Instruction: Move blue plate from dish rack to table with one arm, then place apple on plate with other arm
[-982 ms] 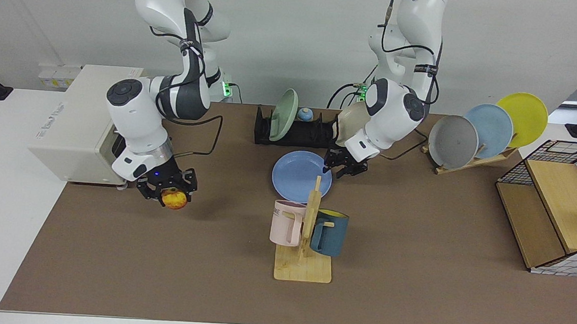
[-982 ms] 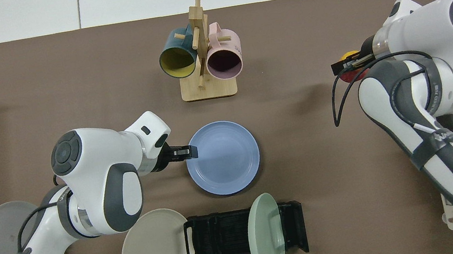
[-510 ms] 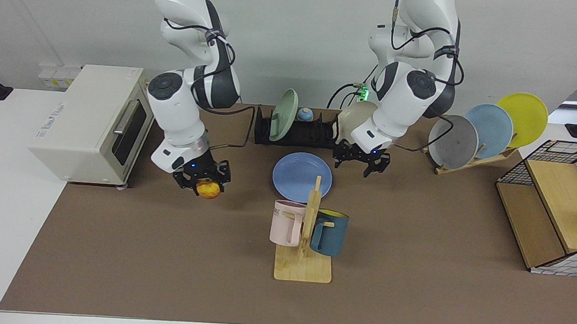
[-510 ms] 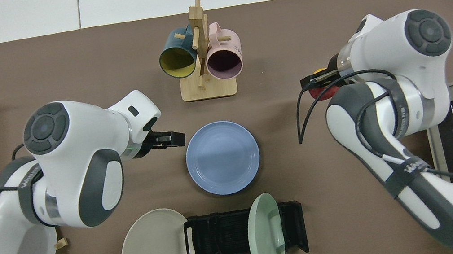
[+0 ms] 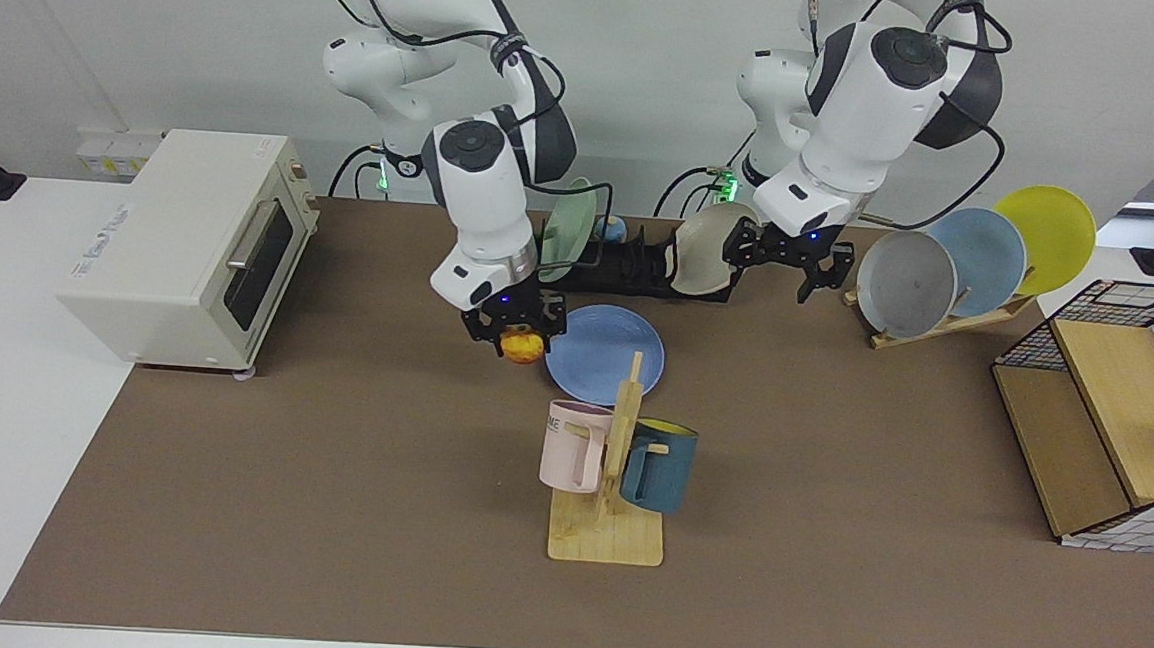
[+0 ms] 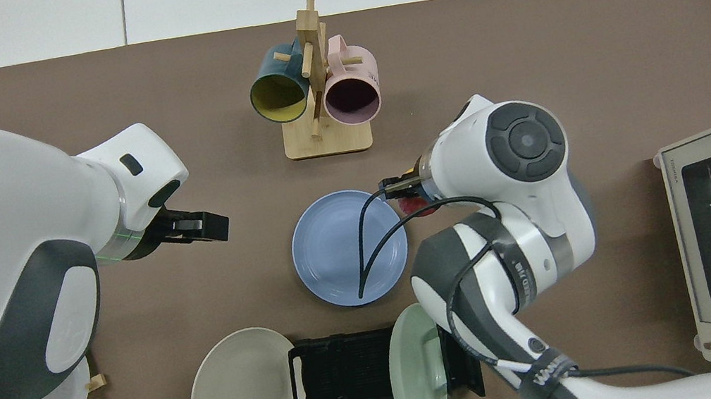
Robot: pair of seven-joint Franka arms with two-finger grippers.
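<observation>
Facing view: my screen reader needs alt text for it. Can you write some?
The right gripper holds the apple at the edge of the blue plate, which lies flat on the table before the dish rack. The left gripper hangs open and empty above the table, near a beige plate.

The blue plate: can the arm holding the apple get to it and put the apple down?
Probably yes. The right pincer, shut on the apple, hangs at the blue plate's edge. The plate lies bare on the table, and the left pincer is raised away by the dish rack.
</observation>
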